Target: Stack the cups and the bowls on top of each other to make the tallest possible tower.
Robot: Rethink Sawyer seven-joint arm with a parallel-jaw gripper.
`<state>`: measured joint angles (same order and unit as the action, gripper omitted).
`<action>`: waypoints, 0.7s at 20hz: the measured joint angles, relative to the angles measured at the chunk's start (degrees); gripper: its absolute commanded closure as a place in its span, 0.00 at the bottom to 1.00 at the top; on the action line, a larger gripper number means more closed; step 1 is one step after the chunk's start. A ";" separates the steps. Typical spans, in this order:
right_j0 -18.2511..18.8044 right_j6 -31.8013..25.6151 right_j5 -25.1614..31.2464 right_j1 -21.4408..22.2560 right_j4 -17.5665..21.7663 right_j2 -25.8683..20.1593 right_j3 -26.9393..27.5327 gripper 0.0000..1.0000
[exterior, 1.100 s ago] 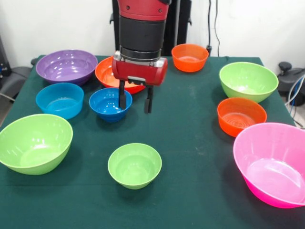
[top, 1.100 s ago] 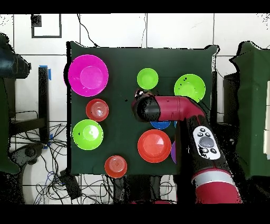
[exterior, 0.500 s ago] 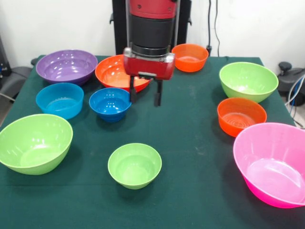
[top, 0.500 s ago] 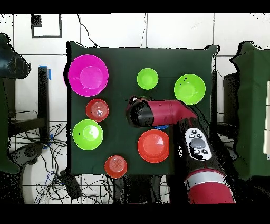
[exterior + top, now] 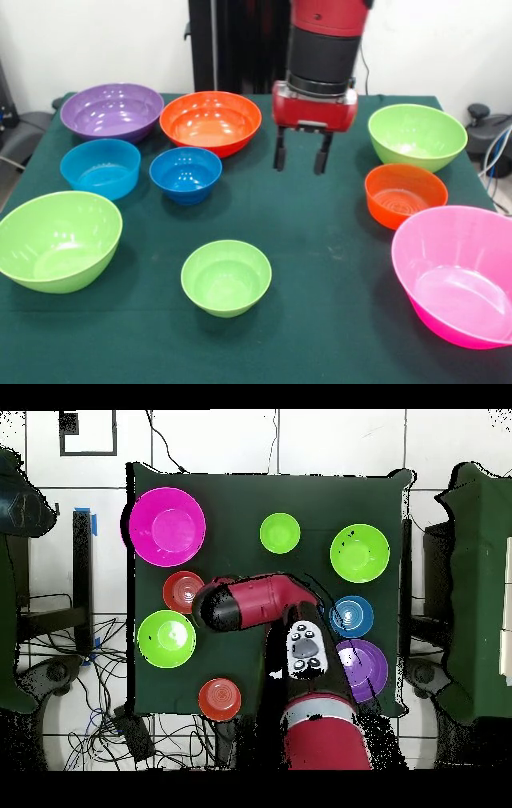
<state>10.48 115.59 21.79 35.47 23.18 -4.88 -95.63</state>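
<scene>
Fingers (image 5: 280,154) of our red and black gripper (image 5: 301,154) hang spread and empty above the green table (image 5: 336,272). No tower exists yet; glossy plastic bowls sit apart. We judge the small orange bowl (image 5: 405,194) nearest: centre one finger over its rim, descend vertically, then close gently to avoid tipping.

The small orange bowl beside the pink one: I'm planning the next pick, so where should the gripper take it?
Probably at the rim of the small orange bowl, coming straight down, one finger inside and one outside the wall. It sits upright and open-topped; the gripper hangs open just beside it.
</scene>
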 measured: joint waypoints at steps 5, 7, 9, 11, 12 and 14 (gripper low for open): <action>-2.64 0.00 0.01 -1.34 -1.30 1.62 0.08 0.00; -2.96 0.00 -0.01 -1.71 -1.95 1.71 0.15 0.00; -3.02 0.00 -0.02 -1.82 -2.39 1.70 0.18 0.00; -2.94 0.00 -0.27 -1.76 -2.86 1.67 0.22 0.00; -2.88 0.00 -0.42 -1.74 -2.98 1.65 0.23 0.00; -2.57 0.00 -1.03 -1.67 -3.29 1.53 0.25 0.00</action>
<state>7.91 115.59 20.76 33.80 19.89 -3.36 -95.38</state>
